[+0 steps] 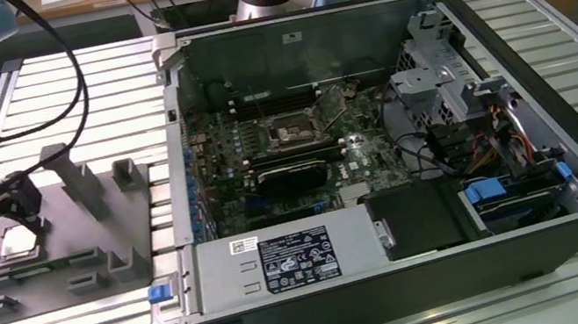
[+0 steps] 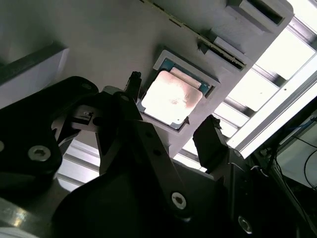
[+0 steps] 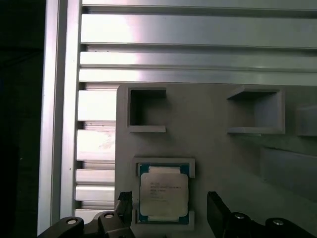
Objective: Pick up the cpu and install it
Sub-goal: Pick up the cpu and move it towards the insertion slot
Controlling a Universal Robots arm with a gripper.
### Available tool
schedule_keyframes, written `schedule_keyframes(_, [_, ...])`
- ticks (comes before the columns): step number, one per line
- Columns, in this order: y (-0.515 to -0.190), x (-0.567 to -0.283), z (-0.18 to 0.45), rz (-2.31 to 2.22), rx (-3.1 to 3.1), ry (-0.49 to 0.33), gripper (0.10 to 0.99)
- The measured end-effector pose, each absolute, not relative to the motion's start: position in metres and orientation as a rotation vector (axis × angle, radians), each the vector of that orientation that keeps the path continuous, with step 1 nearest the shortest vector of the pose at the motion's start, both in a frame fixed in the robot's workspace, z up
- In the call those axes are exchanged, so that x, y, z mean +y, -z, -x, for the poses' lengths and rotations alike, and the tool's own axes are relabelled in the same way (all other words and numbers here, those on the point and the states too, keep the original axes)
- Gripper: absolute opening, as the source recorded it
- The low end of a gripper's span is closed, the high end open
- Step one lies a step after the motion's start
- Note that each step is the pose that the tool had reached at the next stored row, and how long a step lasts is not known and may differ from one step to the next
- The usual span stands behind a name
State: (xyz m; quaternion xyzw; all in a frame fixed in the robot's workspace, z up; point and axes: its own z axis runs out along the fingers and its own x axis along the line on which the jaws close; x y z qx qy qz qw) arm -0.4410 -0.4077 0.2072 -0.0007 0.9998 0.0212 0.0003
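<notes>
On the grey fixture (image 1: pixel 143 207) at the exterior view's left, the cpu (image 3: pixel 164 194) lies flat in a shallow square pocket (image 3: pixel 166 162), metal top up and seated square to the pocket walls. The gripper (image 3: pixel 170 206) hangs directly over it with its pincer spread. In both wrist views the two dark fingers (image 3: pixel 217 208) stand one on each side of the chip, each clear of its edge. Whether the tips have reached the fixture surface cannot be told. The case (image 1: pixel 464 274) lies open on the slatted table (image 1: pixel 76 101), well apart toward the exterior view's right. Its socket (image 1: pixel 293 132) sits near the middle of the board.

Step in hand, as judged: taking hold of the cpu in its pocket.

A sound grasp appears to call for:
- Equal gaps between each finger and the chip, so that closing does not push it sideways.
- A straight vertical approach that keeps the chip level.
- Tips landing on the chip's two opposite edges rather than on the raised pocket rim.
- A light pinch, since the part is thin and flat and may tilt or jam against the walls.
</notes>
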Motion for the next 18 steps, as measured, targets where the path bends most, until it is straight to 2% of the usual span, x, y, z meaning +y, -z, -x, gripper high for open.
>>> schedule_keyframes(18, [-0.1968, -0.4077, 0.4427, 0.036, 3.140, -0.067, 0.706])
